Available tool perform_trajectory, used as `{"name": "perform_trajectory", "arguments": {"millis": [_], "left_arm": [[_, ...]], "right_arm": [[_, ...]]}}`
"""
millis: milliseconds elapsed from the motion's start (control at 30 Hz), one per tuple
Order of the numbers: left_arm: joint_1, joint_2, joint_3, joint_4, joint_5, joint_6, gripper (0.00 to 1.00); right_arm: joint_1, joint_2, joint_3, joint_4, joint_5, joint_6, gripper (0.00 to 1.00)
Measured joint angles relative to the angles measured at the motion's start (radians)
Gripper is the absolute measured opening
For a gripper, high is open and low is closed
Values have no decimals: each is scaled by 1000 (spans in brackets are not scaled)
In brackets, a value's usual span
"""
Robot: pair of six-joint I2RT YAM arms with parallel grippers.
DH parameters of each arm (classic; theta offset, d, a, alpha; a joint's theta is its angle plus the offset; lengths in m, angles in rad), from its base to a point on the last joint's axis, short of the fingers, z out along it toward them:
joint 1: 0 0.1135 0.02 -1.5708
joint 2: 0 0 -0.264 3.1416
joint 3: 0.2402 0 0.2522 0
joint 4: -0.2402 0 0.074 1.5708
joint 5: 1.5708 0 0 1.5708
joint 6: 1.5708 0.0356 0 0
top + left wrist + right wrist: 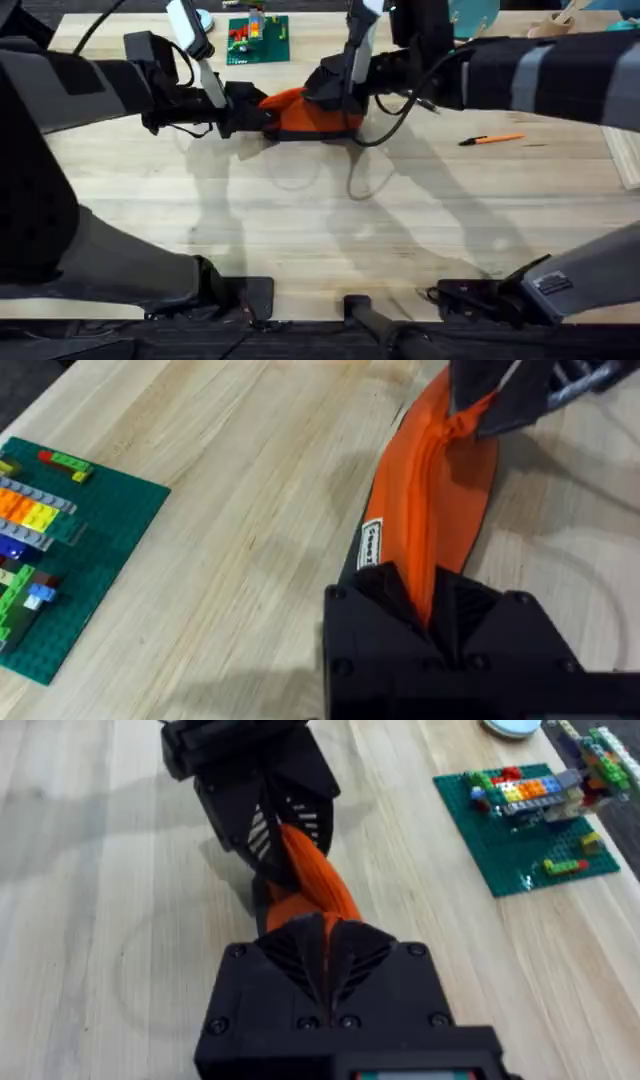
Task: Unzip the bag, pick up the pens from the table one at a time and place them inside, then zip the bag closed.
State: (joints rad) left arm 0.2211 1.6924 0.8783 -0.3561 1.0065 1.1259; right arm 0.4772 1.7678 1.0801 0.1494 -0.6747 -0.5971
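Overhead, going left to right: the left tool [262, 118] is clamped on the left end of the oblong orange fabric pouch [310, 112], which sits far back on the light wooden plank counter [300, 220], near its middle. A green brick baseplate with coloured blocks [258, 38] lies just behind it. The right tool [335, 92] pinches the pouch's top seam from the other side, likely at the zipper pull, though the pull itself is hidden. Well off to the right lies a slim orange pen with a dark tip [492, 139]. Judging by this two-ended hold, the zipper step is in hand; whether opening or closing cannot be told. Next, the right tool should draw along the seam while the left tool anchors.
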Motion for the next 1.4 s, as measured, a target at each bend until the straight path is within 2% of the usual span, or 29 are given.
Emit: {"name": "perform_trajectory", "arguments": {"millis": [533,867,1100,1200,1333,1400], "left_arm": [[0,0,0,-2,3,0,42],[0,0,0,-3,3,0,42],[0,0,0,-3,3,0,42],[0,0,0,-3,3,0,42],[0,0,0,-3,2,0,42],[0,0,0,-2,2,0,42]], "right_arm": [[65,29,0,92,25,52,31],[128,87,0,209,32,77,30],[127,89,0,216,32,123,33],[120,89,0,217,23,162,120],[105,88,0,219,6,223,133],[97,88,0,224,-3,252,191]]}}
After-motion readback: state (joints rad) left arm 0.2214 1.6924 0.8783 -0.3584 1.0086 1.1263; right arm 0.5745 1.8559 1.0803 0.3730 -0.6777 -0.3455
